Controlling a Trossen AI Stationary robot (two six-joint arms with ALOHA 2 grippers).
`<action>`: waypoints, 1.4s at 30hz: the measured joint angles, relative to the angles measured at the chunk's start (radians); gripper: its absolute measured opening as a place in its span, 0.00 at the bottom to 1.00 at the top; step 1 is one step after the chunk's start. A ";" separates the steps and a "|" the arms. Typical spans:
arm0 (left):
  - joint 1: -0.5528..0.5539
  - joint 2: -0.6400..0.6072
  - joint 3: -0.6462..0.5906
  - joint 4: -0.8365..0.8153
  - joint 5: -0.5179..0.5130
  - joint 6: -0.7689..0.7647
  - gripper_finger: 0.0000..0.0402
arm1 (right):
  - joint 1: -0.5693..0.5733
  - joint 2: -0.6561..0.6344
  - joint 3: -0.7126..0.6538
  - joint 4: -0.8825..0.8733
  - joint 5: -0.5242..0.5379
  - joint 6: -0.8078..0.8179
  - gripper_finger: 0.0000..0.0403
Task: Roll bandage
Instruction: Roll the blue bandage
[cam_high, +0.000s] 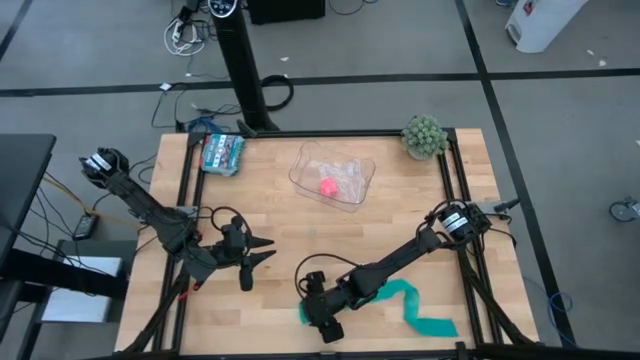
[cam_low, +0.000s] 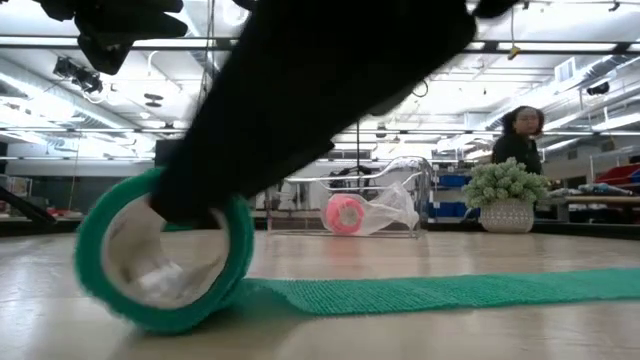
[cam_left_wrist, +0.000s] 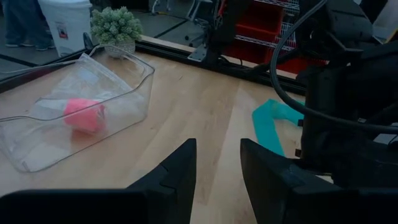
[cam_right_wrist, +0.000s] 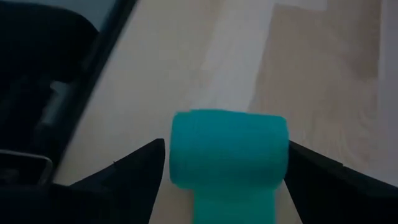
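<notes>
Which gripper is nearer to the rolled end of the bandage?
Right. The right gripper has its jaws on either side of the bandage roll. The left gripper sits off to the roll's left, apart from it, jaws empty.

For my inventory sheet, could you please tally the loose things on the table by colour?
Teal: 2 - the bandage, partly rolled; the patterned packet.
Pink: 1 - the roll inside the clear tray.
Clear: 2 - that tray; the plastic bag inside it.
Green: 1 - the potted plant.
Total: 6
</notes>
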 joint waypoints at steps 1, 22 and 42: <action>0.000 0.000 0.000 0.000 -0.002 0.000 0.33 | 0.000 0.000 0.000 0.006 -0.009 0.000 0.76; 0.001 0.000 0.000 0.003 0.012 0.000 0.33 | -0.015 0.070 0.001 0.060 0.012 0.000 0.76; 0.001 0.000 0.000 0.002 0.012 0.000 0.33 | -0.016 0.067 0.000 0.058 0.034 -0.037 0.56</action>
